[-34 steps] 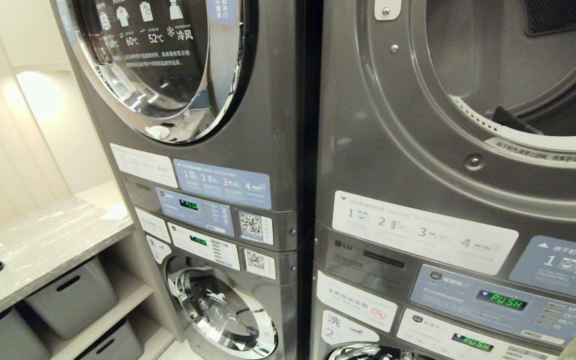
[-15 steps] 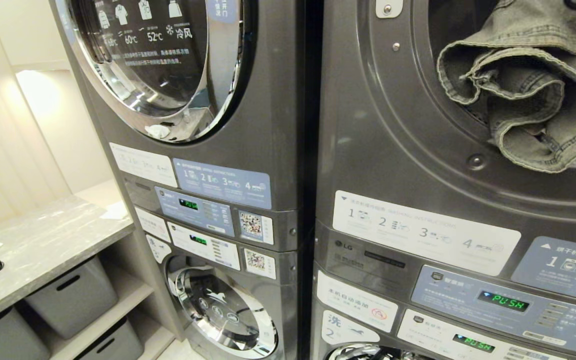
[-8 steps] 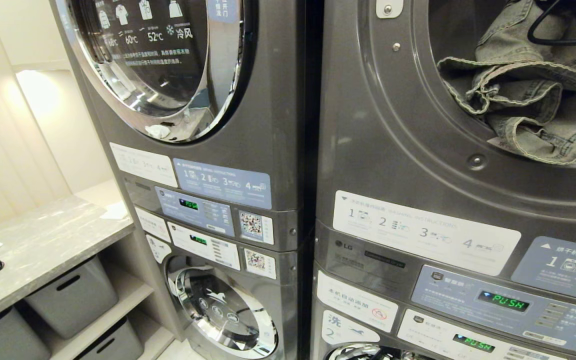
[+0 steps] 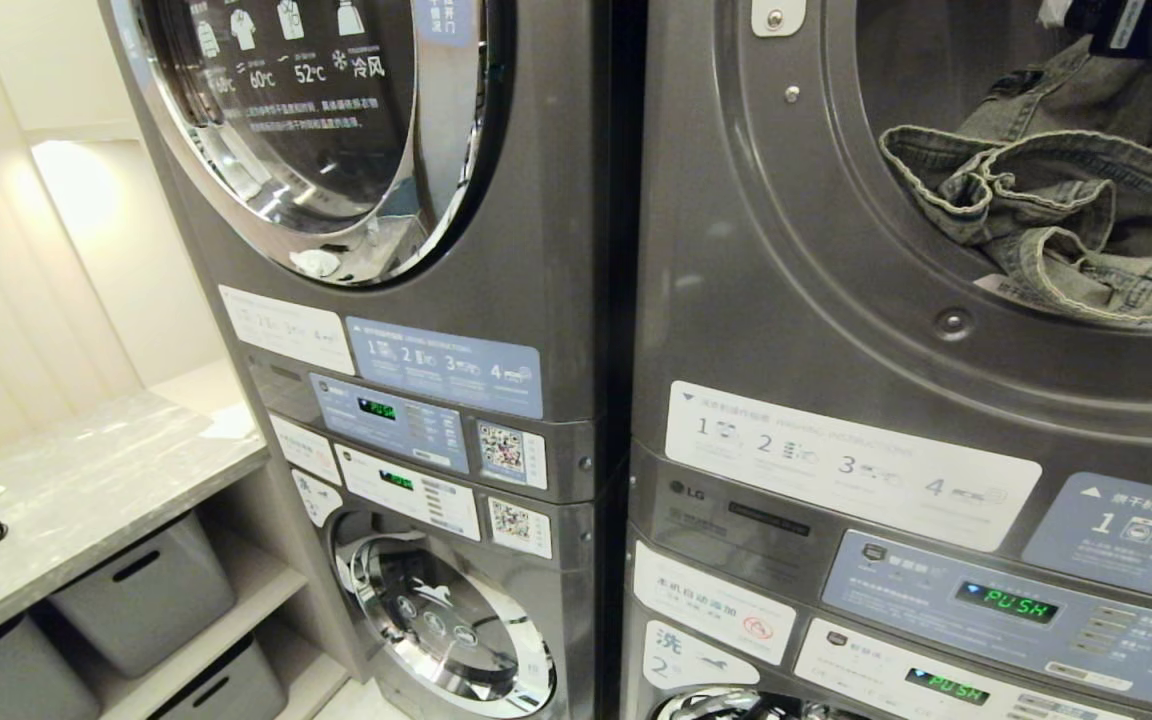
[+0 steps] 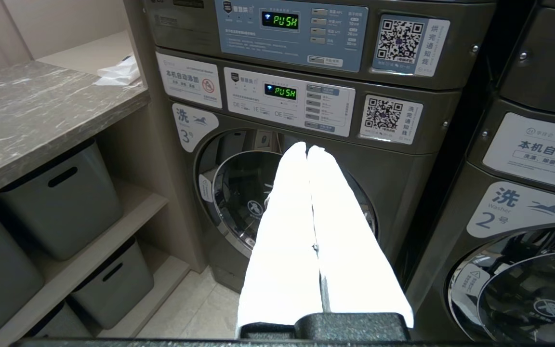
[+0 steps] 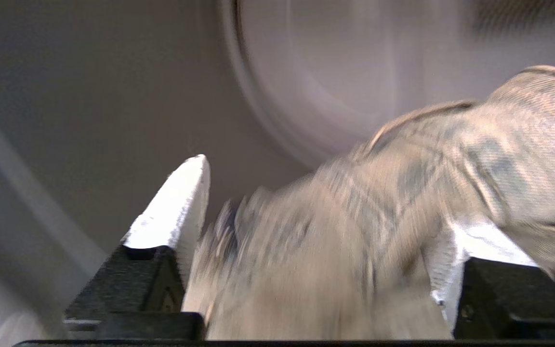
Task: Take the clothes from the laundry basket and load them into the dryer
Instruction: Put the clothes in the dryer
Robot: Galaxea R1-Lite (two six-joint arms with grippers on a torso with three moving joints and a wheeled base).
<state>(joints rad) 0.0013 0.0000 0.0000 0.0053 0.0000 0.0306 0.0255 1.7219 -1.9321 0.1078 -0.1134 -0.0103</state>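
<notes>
Head view is filled by two stacks of grey laundry machines; the dryer [image 4: 836, 250] on the right has its round opening uncovered, and the machine to its left has its glass door [image 4: 316, 130] shut. A crumpled denim garment [image 4: 1056, 215] lies in the mouth of the dryer drum, its frayed hem draped over the lower lip of the opening. Just above that garment, at the top right corner of the view, a dark part of the right arm [image 4: 1146, 25] reaches into the drum.

From the right wrist view, the right claw [image 6: 321, 202] stands wide, its two white fingers [image 6: 176, 202] well apart; the denim lies loosely between and in front of them, blurred, and covers much of the far finger. Whether the cloth is touching the fingers I cannot tell. Beyond the claw is the pale drum wall.

The left claw [image 5: 309, 149] hangs low and idle in front of the lower washer door [image 5: 258, 202], its white fingers pressed together with nothing between them. To its side runs a grey marble-patterned counter [image 5: 32, 111] with grey storage bins [image 5: 60, 197] on the shelves under it.
</notes>
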